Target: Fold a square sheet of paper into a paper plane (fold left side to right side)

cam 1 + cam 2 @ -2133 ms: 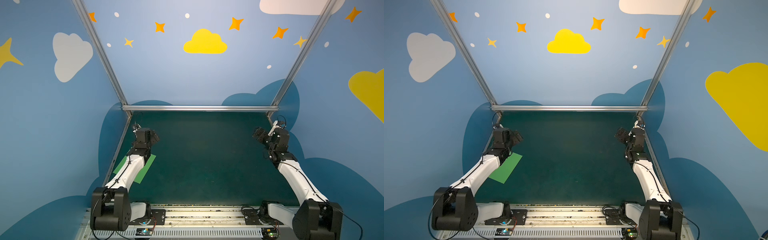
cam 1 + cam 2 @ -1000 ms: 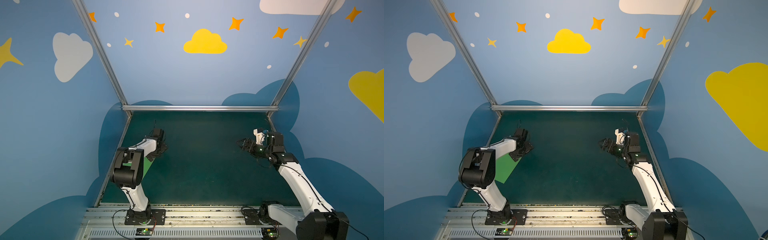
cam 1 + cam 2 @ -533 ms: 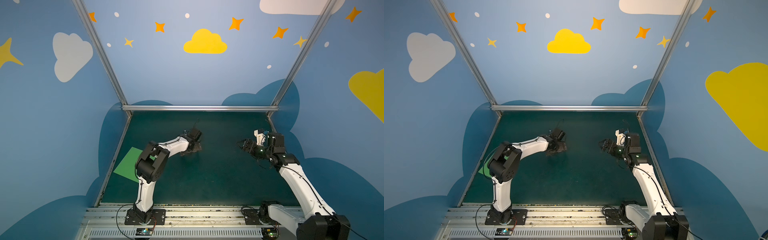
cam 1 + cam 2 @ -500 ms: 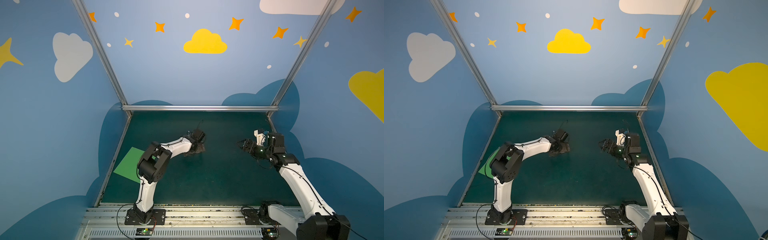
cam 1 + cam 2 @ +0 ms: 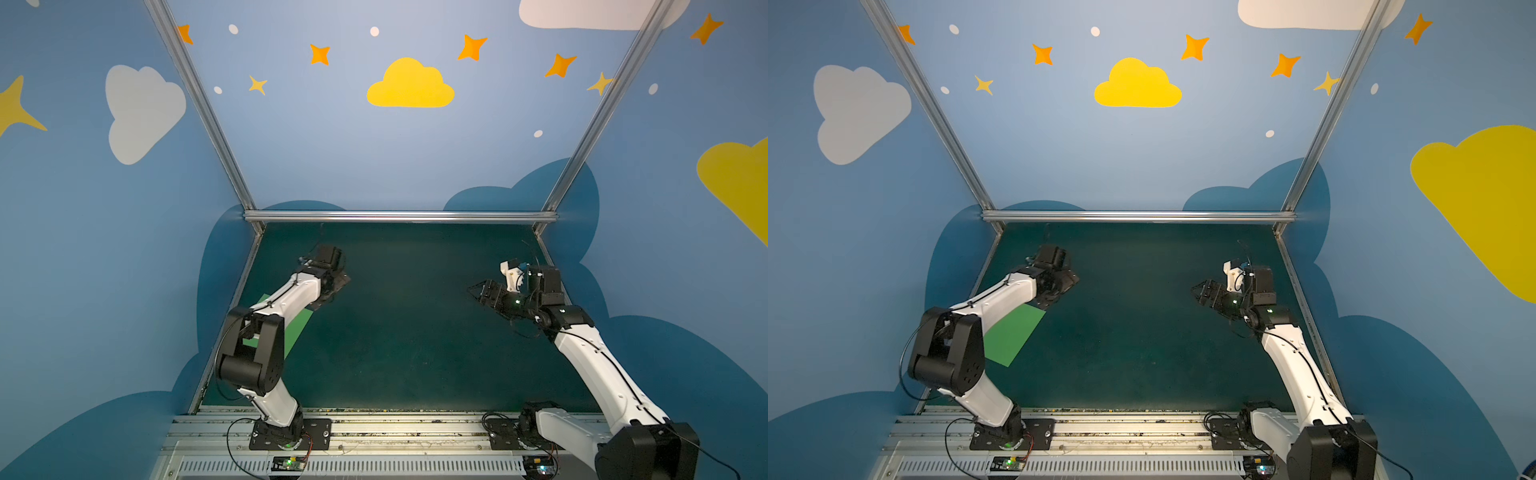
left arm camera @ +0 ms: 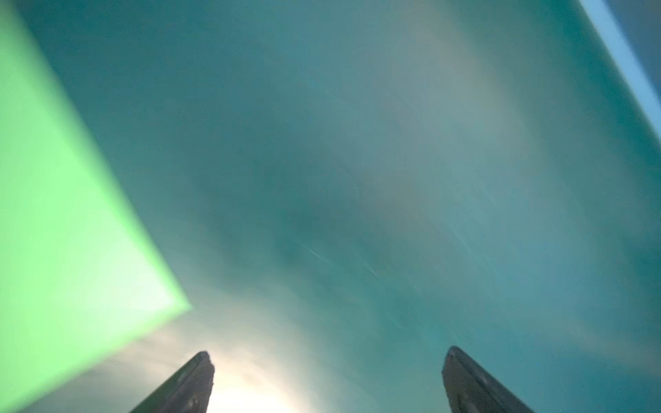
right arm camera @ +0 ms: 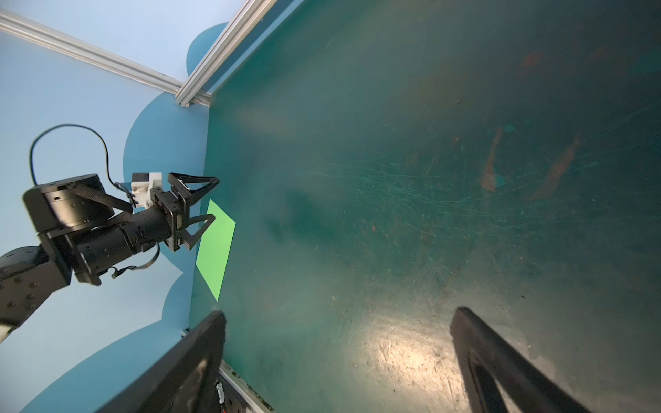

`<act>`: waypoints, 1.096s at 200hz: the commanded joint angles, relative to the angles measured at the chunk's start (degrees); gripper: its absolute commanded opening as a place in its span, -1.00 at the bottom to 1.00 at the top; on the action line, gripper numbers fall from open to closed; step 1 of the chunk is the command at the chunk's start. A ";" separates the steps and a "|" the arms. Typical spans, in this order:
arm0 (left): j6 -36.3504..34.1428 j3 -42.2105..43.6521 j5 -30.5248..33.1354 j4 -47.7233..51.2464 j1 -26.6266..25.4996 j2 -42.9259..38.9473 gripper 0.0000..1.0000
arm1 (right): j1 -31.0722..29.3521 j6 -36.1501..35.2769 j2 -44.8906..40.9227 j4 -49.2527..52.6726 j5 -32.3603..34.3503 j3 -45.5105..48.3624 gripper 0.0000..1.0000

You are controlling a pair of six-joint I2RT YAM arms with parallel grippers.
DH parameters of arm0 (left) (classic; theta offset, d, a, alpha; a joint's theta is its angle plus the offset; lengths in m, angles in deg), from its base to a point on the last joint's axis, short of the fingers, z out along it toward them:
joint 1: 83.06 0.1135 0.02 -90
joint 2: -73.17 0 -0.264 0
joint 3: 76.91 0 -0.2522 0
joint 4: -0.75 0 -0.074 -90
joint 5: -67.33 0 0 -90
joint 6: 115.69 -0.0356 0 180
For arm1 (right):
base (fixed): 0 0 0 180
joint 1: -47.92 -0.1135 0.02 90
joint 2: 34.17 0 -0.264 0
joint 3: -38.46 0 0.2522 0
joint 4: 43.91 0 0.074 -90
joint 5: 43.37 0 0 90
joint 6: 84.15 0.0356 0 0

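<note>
The square sheet of paper (image 5: 1013, 334) is bright green and lies flat on the dark mat near its left edge. In a top view my left arm covers part of the sheet of paper (image 5: 298, 328). My left gripper (image 5: 334, 289) (image 5: 1064, 289) hovers open just past the sheet's far corner, with nothing between its fingers. The left wrist view is blurred, with the sheet (image 6: 53, 214) off to one side of the left gripper (image 6: 327, 357). My right gripper (image 5: 476, 291) (image 5: 1197, 293) (image 7: 338, 314) stands open and empty over the right side of the mat, pointing toward the left gripper (image 7: 216, 197) and the sheet (image 7: 216, 246). No paper plane is in view.
The dark teal-green mat (image 5: 399, 332) is scratched and closed in by blue walls and an aluminium frame rail (image 5: 399, 216) at the back. Both arm bases sit on a metal rail (image 5: 395, 432) along the front edge.
Half a second ago the left gripper reached toward the middle of the mat; it has swung back left to the sheet's far corner. The right arm has moved only slightly over the last second.
</note>
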 commanded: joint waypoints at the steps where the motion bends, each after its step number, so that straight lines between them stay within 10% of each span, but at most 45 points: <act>1: 4.83 3.13 -0.50 0.94 6.10 -0.91 1.00 | -0.46 -0.59 0.08 0.95 -0.92 -0.31 0.94; 47: 12.23 9.60 -4.99 -5.42 16.89 -0.31 1.00 | -0.57 -1.05 -1.55 2.38 -1.64 -0.64 0.94; 115: 14.38 12.28 -10.41 -10.57 17.99 4.32 1.00 | -0.57 -0.06 -5.51 3.52 -0.68 0.06 0.94; 219: 12.88 12.51 -17.68 -18.74 -1.06 13.89 1.00 | -0.58 1.68 -3.13 1.39 -1.42 -0.03 0.94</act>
